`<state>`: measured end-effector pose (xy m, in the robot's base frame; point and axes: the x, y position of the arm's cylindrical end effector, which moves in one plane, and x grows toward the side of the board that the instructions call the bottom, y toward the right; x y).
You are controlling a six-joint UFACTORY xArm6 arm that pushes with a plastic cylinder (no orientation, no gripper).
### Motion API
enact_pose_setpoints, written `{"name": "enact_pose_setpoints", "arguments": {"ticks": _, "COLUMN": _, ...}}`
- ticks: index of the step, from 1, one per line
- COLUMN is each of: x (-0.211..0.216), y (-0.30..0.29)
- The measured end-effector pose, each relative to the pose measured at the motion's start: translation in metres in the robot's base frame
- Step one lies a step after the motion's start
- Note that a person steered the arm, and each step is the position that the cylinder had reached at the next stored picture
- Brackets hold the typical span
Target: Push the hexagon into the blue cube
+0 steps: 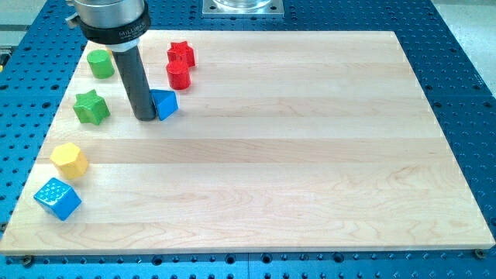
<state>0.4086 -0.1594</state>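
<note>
The yellow hexagon (69, 160) lies near the board's left edge. The blue cube (57, 198), speckled with light dots, sits just below and left of it, close to the board's bottom-left corner, with a small gap between them. My tip (145, 118) rests on the board in the upper left part, against the left side of a small blue block (166, 103). The tip is well above and to the right of the hexagon.
A green star (91, 107) lies left of the rod and a green cylinder (101, 63) above it. A red star (181, 54) and a red cylinder (178, 74) lie just above the small blue block. The wooden board (310, 155) sits on a blue perforated table.
</note>
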Motion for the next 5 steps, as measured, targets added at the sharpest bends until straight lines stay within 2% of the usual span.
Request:
{"name": "enact_pose_setpoints", "arguments": {"ticks": 2, "x": -0.017, "y": 0.008}}
{"name": "enact_pose_setpoints", "arguments": {"ticks": 4, "x": 0.054, "y": -0.063}}
{"name": "enact_pose_setpoints", "arguments": {"ticks": 5, "x": 0.059, "y": -0.070}}
